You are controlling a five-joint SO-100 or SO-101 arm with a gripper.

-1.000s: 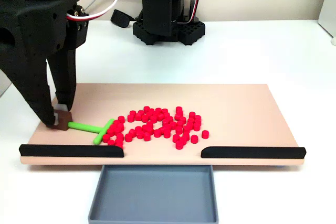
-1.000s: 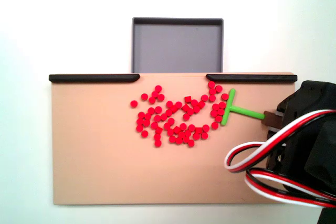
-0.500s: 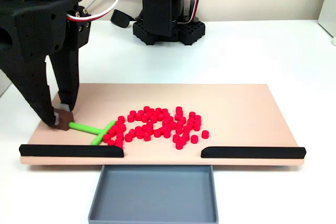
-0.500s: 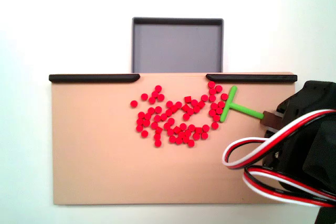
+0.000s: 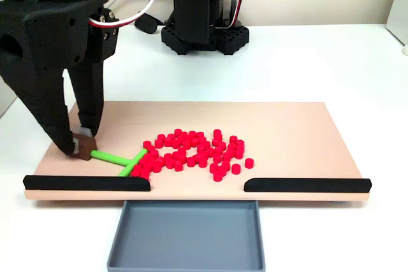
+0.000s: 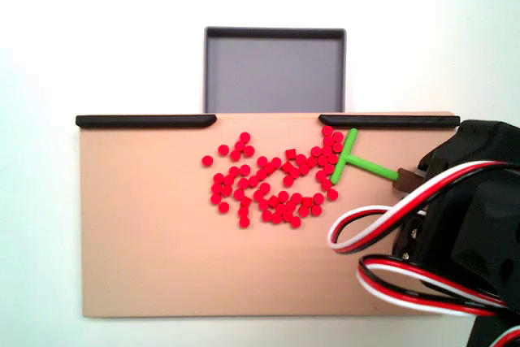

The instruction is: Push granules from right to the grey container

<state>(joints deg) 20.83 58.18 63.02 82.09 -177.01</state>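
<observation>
Claw (image 5: 81, 146) tips pinch the brown block at the stem end of the green T-shaped plastic pusher (image 5: 121, 160), at the left of the beige board (image 5: 287, 125) — its crossbar touches the left edge of the small red cylindrical plastic granules (image 5: 194, 151). Best keep the crossbar flat and low, sweeping rightward then near, through the gap between the black strips (image 5: 86, 183). Beyond that gap, on the white counter (image 5: 319, 62), sits the empty shallow slate-grey rectangular container (image 5: 185, 237). Black arm stands steeply, tips down.
</observation>
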